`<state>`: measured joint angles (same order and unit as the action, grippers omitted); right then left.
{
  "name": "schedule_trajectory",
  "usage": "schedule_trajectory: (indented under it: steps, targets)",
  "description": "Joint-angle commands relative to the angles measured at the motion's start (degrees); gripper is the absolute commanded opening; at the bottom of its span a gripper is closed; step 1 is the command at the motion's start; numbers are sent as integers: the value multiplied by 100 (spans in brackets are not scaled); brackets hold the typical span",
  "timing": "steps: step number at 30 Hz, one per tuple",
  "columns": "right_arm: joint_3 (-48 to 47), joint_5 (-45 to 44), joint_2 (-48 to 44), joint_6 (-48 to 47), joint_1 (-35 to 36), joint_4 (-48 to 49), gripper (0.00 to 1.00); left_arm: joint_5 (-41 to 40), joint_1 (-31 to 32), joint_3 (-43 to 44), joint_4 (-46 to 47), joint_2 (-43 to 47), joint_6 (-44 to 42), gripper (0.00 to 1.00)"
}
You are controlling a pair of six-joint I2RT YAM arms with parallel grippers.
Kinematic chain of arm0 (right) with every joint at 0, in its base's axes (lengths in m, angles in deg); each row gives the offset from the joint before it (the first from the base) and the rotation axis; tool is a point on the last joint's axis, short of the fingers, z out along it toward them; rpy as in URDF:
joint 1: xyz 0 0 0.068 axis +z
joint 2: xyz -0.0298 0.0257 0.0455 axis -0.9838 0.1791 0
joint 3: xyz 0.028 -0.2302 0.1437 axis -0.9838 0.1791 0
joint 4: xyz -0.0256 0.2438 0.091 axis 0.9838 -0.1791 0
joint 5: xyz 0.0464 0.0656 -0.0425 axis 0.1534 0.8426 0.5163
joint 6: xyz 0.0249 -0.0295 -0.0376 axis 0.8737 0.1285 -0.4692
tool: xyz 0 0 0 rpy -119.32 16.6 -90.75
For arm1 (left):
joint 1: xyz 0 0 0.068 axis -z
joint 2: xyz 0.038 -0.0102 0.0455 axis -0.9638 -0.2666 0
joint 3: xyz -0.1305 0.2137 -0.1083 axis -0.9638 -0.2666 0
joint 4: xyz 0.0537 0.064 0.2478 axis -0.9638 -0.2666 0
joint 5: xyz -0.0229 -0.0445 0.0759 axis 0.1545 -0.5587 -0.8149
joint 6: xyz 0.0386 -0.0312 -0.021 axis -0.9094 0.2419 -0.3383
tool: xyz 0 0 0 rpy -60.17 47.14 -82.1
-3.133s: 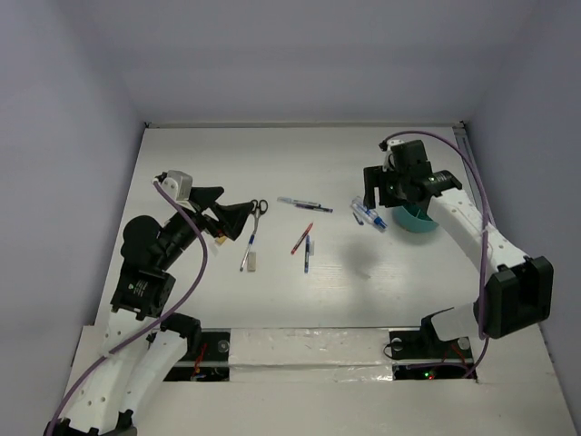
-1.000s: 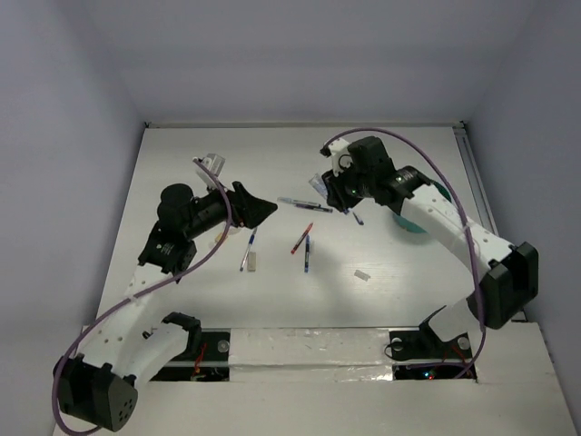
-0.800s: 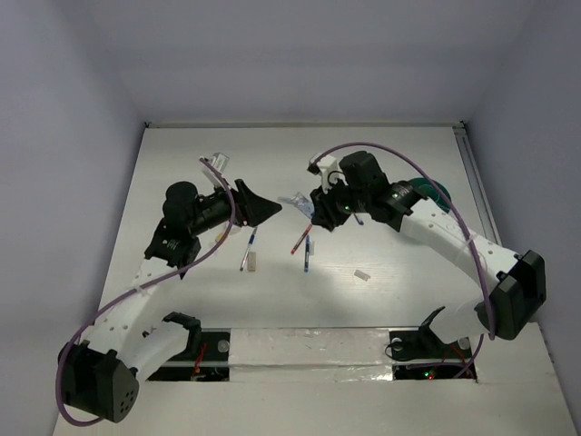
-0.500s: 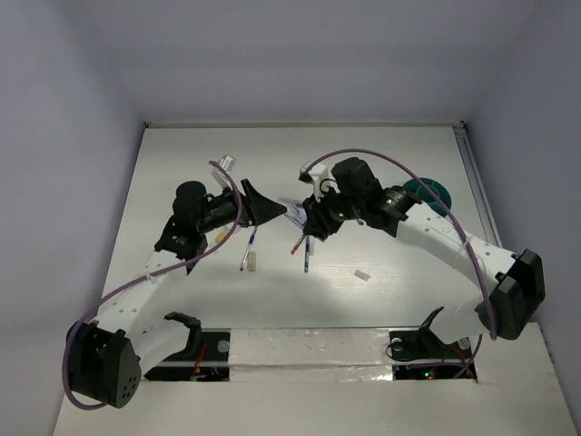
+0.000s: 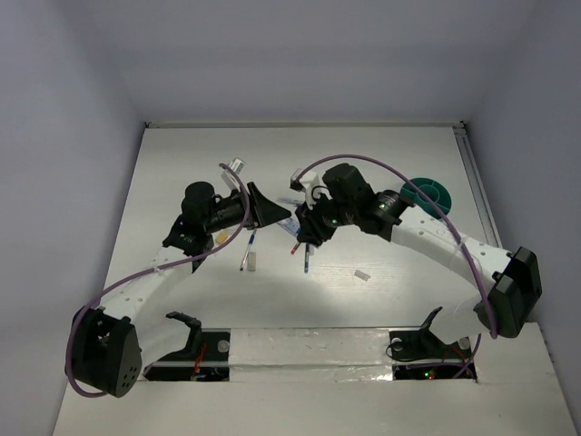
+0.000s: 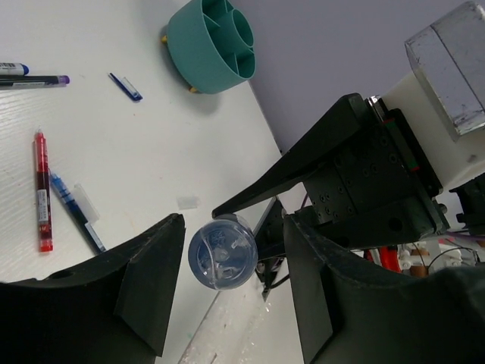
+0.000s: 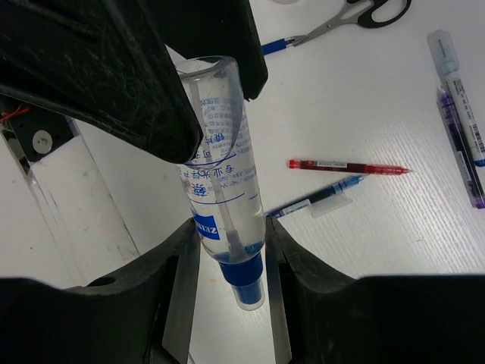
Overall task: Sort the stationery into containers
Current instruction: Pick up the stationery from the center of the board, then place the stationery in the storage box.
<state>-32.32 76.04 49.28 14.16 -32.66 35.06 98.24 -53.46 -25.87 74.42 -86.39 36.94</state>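
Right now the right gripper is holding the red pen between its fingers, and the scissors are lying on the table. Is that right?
Not quite. The right gripper is holding a clear bottle with a blue cap, not the red pen, which lies on the table. The right wrist view shows it. The scissors do lie on the table.

Clear glossy plastic bottle [image 7: 223, 182], smooth teal plastic tub [image 6: 193, 53], white faintly grained tabletop [image 7: 394, 250]

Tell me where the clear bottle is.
Mid-table in the top view, the bottle is clamped in the right gripper, near the red pen, its other end between the left gripper's open fingers.
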Motion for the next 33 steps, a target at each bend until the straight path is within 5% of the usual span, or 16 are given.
schedule_trajectory:
  steps: [1,13,18,24,27,28,29,33]
  targets:
    - [-316,-98,1,-24,61,295,16,71,28,-32,121,82,-102,51]
    - [-633,-230,229,-174,61,75,15,220,28,38,-222,-14,-339,48]
    - [-642,-318,238,-235,61,4,15,88,28,-23,-21,47,-217,9]
    - [-475,-213,-16,-244,61,180,16,71,28,-375,980,-32,494,0]
    - [-317,-388,-262,-139,61,346,32,10,28,-454,1500,64,784,0]
    - [-238,-432,-367,-95,61,434,43,-43,28,-463,1605,108,838,0]
    - [-124,-415,-551,18,-17,609,72,-122,28,-463,1815,239,943,0]
    - [279,-406,-1148,537,-140,1233,94,-333,-25,-463,2430,504,1242,0]
